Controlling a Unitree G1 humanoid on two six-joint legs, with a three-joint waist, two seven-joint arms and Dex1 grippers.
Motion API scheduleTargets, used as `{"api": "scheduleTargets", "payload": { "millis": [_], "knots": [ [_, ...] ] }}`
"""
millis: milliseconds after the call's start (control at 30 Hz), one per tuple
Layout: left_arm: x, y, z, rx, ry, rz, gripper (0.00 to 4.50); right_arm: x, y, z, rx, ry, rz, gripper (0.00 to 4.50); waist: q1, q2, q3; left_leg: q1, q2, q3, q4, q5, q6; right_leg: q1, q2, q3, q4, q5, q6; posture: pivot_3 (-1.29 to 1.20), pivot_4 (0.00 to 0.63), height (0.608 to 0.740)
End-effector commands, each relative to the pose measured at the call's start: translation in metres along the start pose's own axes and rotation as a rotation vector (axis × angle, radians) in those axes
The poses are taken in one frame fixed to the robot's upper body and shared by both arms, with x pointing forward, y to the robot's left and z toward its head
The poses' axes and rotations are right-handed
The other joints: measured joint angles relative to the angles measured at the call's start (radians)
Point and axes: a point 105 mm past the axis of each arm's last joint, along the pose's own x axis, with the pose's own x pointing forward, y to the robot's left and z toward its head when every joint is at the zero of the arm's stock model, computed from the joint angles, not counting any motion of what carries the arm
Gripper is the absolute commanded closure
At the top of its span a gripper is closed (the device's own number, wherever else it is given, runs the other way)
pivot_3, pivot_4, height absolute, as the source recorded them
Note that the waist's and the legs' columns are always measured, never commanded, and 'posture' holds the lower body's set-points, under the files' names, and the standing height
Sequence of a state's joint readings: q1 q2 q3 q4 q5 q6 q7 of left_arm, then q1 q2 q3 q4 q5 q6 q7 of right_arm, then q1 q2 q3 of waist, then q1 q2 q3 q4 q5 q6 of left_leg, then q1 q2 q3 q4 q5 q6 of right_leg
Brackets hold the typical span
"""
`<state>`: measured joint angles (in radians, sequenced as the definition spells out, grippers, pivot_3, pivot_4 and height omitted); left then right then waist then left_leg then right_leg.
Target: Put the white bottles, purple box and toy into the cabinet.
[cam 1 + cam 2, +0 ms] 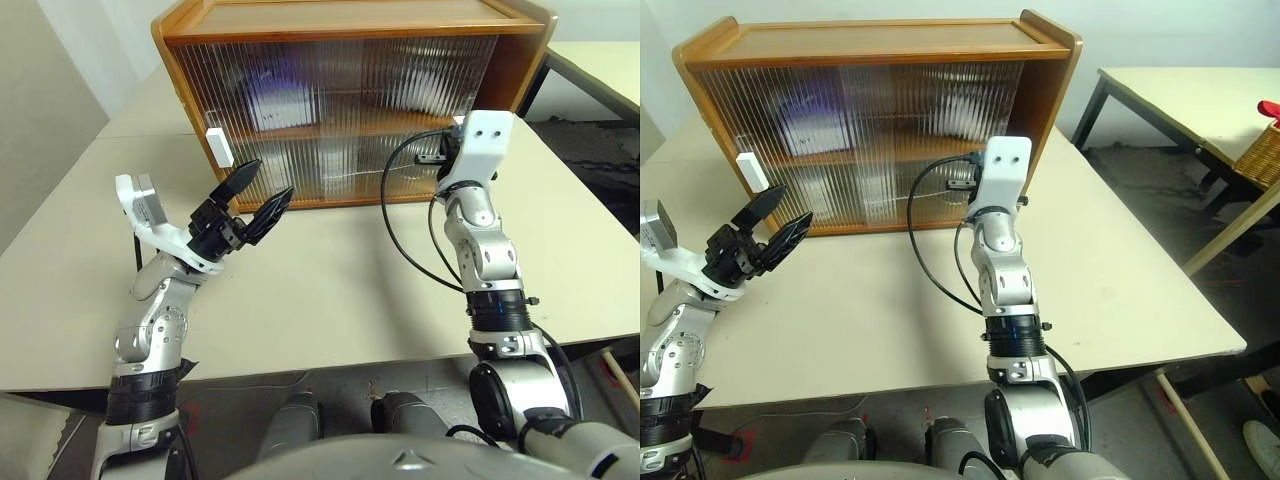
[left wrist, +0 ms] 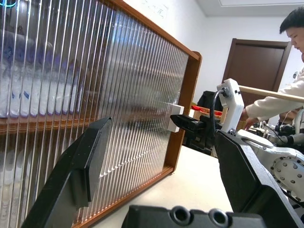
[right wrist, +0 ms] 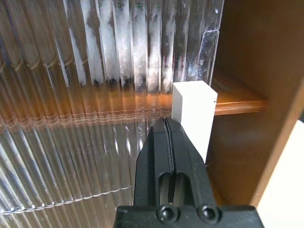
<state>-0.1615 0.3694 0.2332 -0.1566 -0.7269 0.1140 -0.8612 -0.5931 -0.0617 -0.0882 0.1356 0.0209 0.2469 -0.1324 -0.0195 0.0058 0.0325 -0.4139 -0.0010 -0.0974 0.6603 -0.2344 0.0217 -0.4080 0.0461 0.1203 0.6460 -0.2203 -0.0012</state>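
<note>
Cabinet [image 1: 340, 100] doors closed except for a slight gap at the right; purple box [image 1: 280, 100] perhaps behind.

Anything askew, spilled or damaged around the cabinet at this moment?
Nothing stands out. The cabinet sits square on the table, its ribbed sliding doors unbroken. The right gripper is shut, by the right door's white handle; the left gripper is open, off the doors.
</note>
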Motion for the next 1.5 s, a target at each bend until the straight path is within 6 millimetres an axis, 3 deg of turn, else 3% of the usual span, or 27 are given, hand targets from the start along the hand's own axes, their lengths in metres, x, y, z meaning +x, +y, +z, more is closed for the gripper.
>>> {"api": "scheduleTargets", "payload": {
  "millis": [33, 233, 567, 633, 767, 867, 967, 1100, 1200, 1367, 1500],
  "knots": [
    [0.0, 0.0, -0.004, -0.001, 0.011, -0.005, 0.0, 0.003, -0.024, -0.01, -0.041, 0.032, -0.112, 4.49, 0.0, 0.0, 0.0, 0.0, 0.0, 0.0, 0.0, 0.0, 0.0, 0.0, 0.0, 0.0, 0.0, 0.0, 0.001, -0.02, 0.034, 0.74],
    [0.001, 0.0, -0.004, -0.002, 0.012, -0.012, 0.0, 0.006, -0.038, -0.008, -0.113, 0.006, -0.195, 4.49, -0.003, 0.0, 0.0, 0.0, 0.0, 0.0, 0.0, 0.0, 0.0, 0.0, 0.0, 0.0, 0.0, 0.003, 0.005, -0.03, 0.029, 0.74],
    [0.003, 0.0, -0.004, -0.004, 0.015, -0.023, 0.0, 0.001, -0.038, -0.013, -0.126, 0.005, -0.211, 4.49, -0.005, 0.0, 0.0, 0.0, 0.003, 0.0, 0.0, 0.0, 0.0, 0.0, 0.002, 0.0, 0.0, 0.003, 0.006, -0.04, 0.025, 0.74],
    [0.003, 0.001, -0.004, -0.003, 0.016, -0.024, 0.0, 0.002, -0.036, -0.01, -0.14, -0.014, -0.19, 4.49, -0.005, 0.0, 0.0, 0.0, 0.003, 0.0, 0.0, 0.0, 0.0, 0.0, 0.002, 0.0, 0.0, 0.003, 0.006, -0.04, 0.025, 0.74],
    [0.005, 0.0, -0.004, -0.003, 0.016, -0.028, 0.0, -0.005, -0.012, -0.004, -0.114, -0.081, 0.011, 4.49, -0.006, 0.0, 0.0, 0.0, 0.003, 0.001, 0.0, 0.0, 0.0, 0.0, 0.002, 0.0, 0.0, 0.003, 0.006, -0.04, 0.025, 0.74],
    [0.005, -0.001, -0.005, -0.004, 0.021, -0.034, 0.0, -0.018, 0.009, 0.0, -0.112, -0.133, 0.195, 3.86, -0.01, 0.0, 0.0, 0.0, 0.004, 0.001, 0.0, 0.0, 0.0, 0.0, 0.003, 0.0, 0.0, 0.003, 0.006, -0.04, 0.026, 0.74],
    [0.004, -0.001, -0.006, -0.006, 0.024, -0.034, 0.0, -0.035, 0.028, -0.004, -0.067, -0.128, 0.398, 2.78, -0.011, 0.0, 0.0, 0.0, 0.004, 0.001, 0.0, 0.0, 0.0, 0.0, 0.005, 0.0, 0.0, 0.003, 0.006, -0.04, 0.027, 0.74],
    [0.002, -0.001, -0.007, -0.007, 0.025, -0.028, 0.0, -0.053, 0.022, -0.02, 0.063, -0.046, 0.529, 1.33, -0.009, 0.0, 0.0, 0.002, 0.005, 0.001, 0.002, 0.0, 0.0, 0.003, 0.006, 0.001, -0.001, 0.002, 0.006, -0.04, 0.029, 0.74],
    [-0.003, 0.0, -0.008, -0.007, 0.031, -0.005, 0.0, -0.066, 0.005, -0.036, 0.144, 0.028, 0.605, 0.16, -0.006, 0.0, 0.0, 0.005, 0.005, 0.001, 0.002, 0.001, 0.0, 0.008, 0.006, 0.001, -0.002, -0.008, 0.008, -0.04, 0.03, 0.74],
    [-0.018, 0.004, -0.01, 0.0, 0.043, 0.066, 0.0, -0.08, -0.035, -0.06, 0.039, 0.06, 0.538, 0.03, -0.009, 0.0, 0.0, 0.01, 0.004, 0.001, 0.003, 0.0, -0.001, 0.013, 0.006, 0.003, -0.004, -0.008, 0.007, -0.04, 0.035, 0.74],
    [-0.04, 0.011, -0.017, 0.024, 0.056, 0.183, 0.0, -0.097, -0.052, -0.071, -0.025, 0.054, 0.52, 0.03, -0.013, 0.0, 0.0, 0.013, 0.005, 0.001, 0.0, 0.0, -0.002, 0.015, 0.006, 0.003, -0.004, -0.009, 0.007, -0.04, 0.035, 0.74]
  ]
}}
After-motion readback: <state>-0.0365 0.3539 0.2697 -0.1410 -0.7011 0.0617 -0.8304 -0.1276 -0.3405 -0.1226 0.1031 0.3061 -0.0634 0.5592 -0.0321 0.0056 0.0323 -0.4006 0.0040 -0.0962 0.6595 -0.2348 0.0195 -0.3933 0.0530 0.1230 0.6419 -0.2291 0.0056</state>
